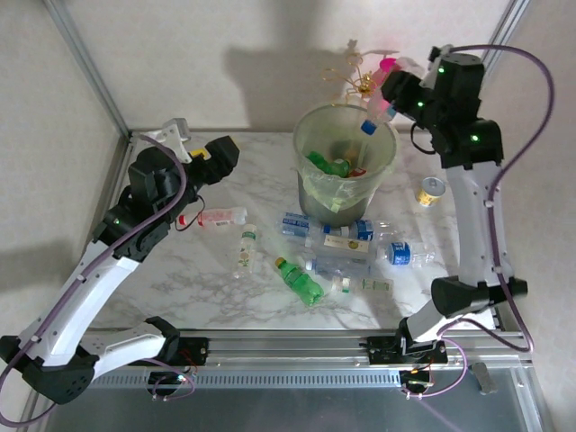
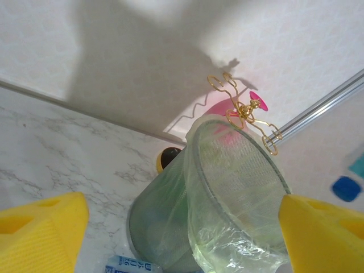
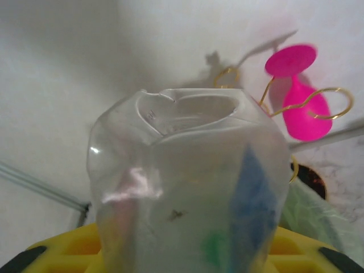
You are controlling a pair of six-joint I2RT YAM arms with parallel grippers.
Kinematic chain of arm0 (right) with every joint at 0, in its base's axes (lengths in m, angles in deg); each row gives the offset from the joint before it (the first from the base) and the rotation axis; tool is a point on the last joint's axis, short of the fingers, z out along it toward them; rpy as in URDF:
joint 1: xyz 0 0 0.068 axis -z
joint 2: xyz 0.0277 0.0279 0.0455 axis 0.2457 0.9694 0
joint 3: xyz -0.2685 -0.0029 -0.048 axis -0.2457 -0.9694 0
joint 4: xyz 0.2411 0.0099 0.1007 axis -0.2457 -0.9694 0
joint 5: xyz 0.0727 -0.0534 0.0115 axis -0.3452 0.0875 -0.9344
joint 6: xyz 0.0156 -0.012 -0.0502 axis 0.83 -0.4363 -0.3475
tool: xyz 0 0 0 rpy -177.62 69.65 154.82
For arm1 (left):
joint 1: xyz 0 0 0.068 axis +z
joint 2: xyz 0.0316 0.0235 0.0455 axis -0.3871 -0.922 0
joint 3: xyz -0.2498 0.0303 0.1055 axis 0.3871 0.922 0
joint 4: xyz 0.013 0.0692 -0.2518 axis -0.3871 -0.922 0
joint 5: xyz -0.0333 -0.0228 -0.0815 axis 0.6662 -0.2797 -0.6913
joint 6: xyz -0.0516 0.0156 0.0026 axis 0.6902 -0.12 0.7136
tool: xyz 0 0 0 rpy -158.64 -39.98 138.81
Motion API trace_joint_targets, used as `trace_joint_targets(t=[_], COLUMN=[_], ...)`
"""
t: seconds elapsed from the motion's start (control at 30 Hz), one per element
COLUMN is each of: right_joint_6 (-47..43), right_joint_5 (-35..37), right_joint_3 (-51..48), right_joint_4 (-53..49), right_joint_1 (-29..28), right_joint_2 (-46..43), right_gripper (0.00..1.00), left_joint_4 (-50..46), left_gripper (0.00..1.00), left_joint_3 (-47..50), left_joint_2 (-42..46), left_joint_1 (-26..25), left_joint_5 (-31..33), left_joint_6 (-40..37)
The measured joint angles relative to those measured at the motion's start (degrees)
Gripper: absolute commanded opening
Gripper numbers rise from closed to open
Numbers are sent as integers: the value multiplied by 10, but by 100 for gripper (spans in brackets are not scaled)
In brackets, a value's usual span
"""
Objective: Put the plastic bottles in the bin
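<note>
Our right pincer (image 1: 385, 103) is clamped on a clear bottle (image 1: 372, 119). The bottle hangs blue cap down, its long axis tilted steeply toward the bin (image 1: 301, 153), whose rim lies just below the pincer. We judge release comes next. Our left pincer (image 1: 220, 155) stands wide and empty, farther from the bin.

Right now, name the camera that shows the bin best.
Top external: the bin is seen from above, whole rim and bottles inside. Left wrist shows its wall from the side; right wrist, a sliver of its bag.
</note>
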Motion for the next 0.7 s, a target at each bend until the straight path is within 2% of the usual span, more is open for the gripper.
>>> trace_joint_targets(t=[0.3, 0.7], right_joint_6=[-24, -34], right_joint_5=[-17, 6], right_joint_3=[-16, -16], right_joint_4=[-31, -63], right_joint_1=[-9, -49], right_joint_2=[44, 120], right_gripper=[41, 45], left_joint_4=[0, 0], left_gripper=[87, 88], left_joint_3=[3, 11], left_joint_2=[5, 2], left_joint_1=[0, 0], left_joint_5=[1, 0], left_joint_6=[-2, -18])
